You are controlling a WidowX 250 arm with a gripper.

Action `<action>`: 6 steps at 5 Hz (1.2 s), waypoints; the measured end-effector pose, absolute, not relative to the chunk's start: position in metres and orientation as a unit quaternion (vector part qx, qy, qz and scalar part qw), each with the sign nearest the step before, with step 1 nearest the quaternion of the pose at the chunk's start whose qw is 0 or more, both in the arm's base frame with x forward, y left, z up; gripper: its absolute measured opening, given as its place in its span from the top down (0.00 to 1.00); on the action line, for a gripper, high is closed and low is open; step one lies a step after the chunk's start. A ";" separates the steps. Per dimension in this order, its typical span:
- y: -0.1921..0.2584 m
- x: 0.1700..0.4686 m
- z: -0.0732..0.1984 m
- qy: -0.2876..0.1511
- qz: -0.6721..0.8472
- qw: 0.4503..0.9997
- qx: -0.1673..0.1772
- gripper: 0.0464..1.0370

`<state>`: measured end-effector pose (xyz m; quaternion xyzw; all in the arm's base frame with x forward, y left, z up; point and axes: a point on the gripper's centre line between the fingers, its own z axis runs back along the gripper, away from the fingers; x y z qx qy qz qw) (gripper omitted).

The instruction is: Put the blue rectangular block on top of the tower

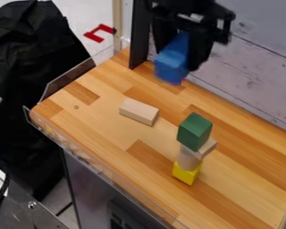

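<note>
High at the top of the camera view, my gripper (182, 56) is shut on the blue block (173, 61), which hangs down between its fingers, well above the table and up and left of the tower. The tower stands on the right half of the table. Its base is a yellow block (186, 173), with a pale rounded piece (187, 159) over it, then a light wooden block (206, 147), and a green block (195, 131) on top. The blue block and the tower are apart.
A loose light wooden block (139, 112) lies on the wooden table (109, 129), left of the tower. Clear low walls edge the table's left and front sides. A grey wall (258, 67) rises behind, and a dark upright post (139, 36) stands beside the gripper.
</note>
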<state>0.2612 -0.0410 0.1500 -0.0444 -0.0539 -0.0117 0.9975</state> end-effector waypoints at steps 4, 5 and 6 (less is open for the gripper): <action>-0.076 0.247 0.104 0.014 -0.102 0.994 -0.026 0.45; -0.080 0.249 0.095 0.027 -0.103 0.994 -0.008 0.45; -0.083 0.250 0.093 0.028 -0.102 0.994 -0.011 0.45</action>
